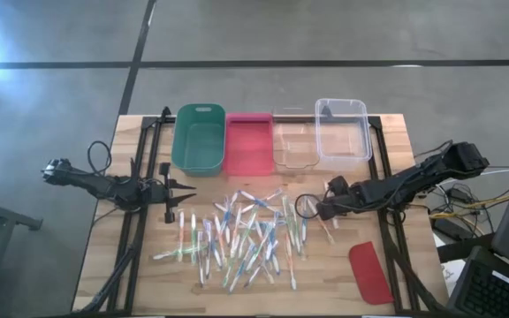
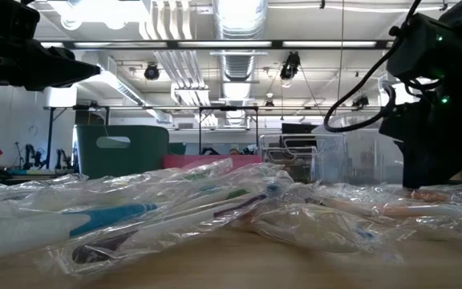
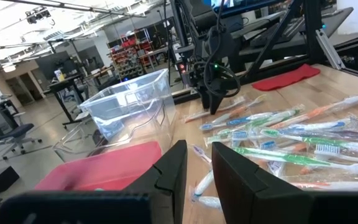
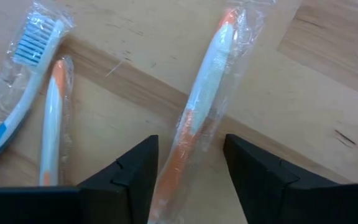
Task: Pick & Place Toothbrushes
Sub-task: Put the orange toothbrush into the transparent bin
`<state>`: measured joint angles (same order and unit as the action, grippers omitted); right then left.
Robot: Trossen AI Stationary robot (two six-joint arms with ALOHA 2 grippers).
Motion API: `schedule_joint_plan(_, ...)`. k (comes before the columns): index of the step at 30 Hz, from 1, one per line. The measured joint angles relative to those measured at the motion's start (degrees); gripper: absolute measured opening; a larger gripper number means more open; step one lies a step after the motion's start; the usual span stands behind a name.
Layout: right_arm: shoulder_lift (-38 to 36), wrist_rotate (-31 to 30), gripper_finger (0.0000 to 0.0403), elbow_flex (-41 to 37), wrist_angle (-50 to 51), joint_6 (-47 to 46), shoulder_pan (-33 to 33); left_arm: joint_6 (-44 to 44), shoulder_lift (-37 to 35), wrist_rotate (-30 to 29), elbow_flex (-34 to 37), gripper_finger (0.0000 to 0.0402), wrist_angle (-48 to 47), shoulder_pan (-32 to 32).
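Several plastic-wrapped toothbrushes (image 1: 241,234) lie in a loose heap on the middle of the wooden table. One orange-handled toothbrush (image 4: 207,81) lies apart at the heap's right side, flat on the wood. My right gripper (image 4: 190,143) is open and low over it, one finger on either side of its handle, with no touch that I can see; it also shows in the high view (image 1: 323,210). My left gripper (image 1: 179,199) is open, hovers left of the heap and holds nothing; its wrist view shows the fingers (image 3: 199,149) apart.
Along the far edge stand a green bin (image 1: 200,140), a red bin (image 1: 248,143) and two clear bins (image 1: 295,141) (image 1: 342,131). A flat red lid (image 1: 369,272) lies near the right front corner. Two more wrapped toothbrushes (image 4: 27,81) lie beside the right gripper.
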<state>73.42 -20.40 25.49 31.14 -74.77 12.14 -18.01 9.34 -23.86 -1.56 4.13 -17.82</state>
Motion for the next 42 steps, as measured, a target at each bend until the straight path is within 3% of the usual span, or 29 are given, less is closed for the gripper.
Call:
schedule_joint_plan(20,0.16,2.33,0.0021,1.04,-0.18,3.16,-0.09,0.01,0.01,-0.01,-0.01,0.0081,0.14,0.00)
schedule_joint_plan(42,0.16,2.86,0.0042,1.05,-0.19,3.00,-0.09,0.01,0.01,-0.01,0.00,0.0081,0.08,0.00)
